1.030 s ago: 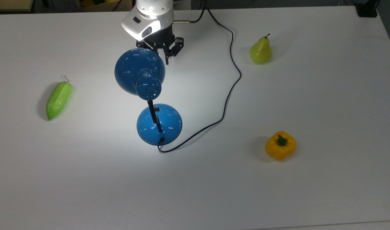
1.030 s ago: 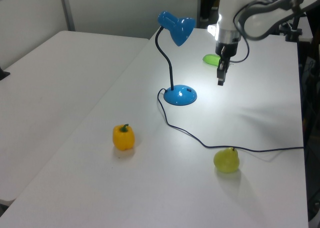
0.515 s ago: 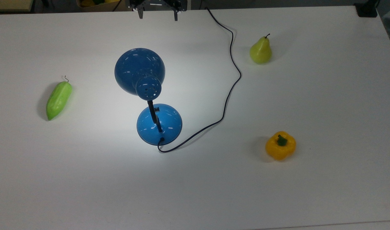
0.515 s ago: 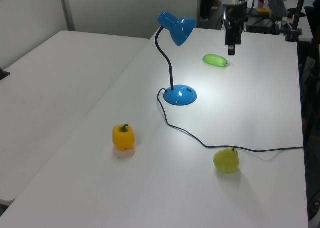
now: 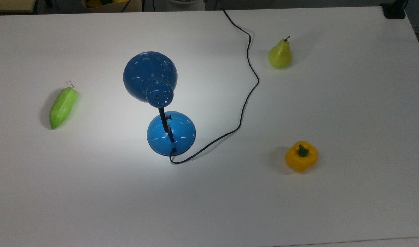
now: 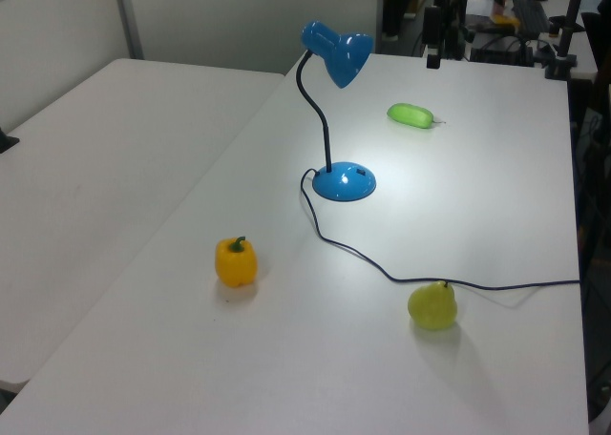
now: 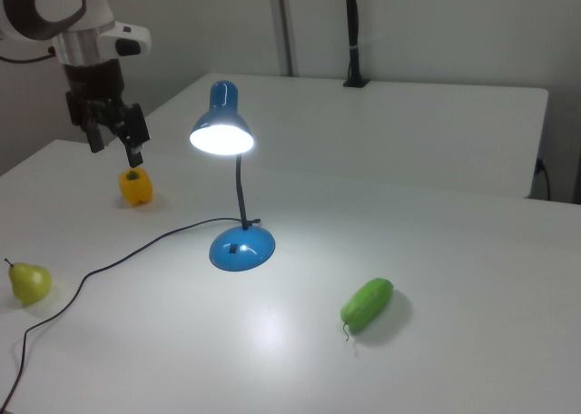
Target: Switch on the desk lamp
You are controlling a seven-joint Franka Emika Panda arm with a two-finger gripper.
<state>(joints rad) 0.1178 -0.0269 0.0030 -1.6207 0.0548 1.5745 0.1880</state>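
**Lamp lit, my gripper well clear**

The lamp (image 7: 238, 196) stands mid-table, its shade (image 7: 221, 133) glowing over a bright patch. I judge it light and top-heavy, glossy and slippery, with a neck that would flex; only the small switch (image 5: 168, 117) on the base (image 5: 171, 133) needs a gentle downward press. My gripper (image 7: 113, 128) hangs high, well apart from it, fingers spread and empty. A second ago I was beside the shade; since then I have pulled right away.
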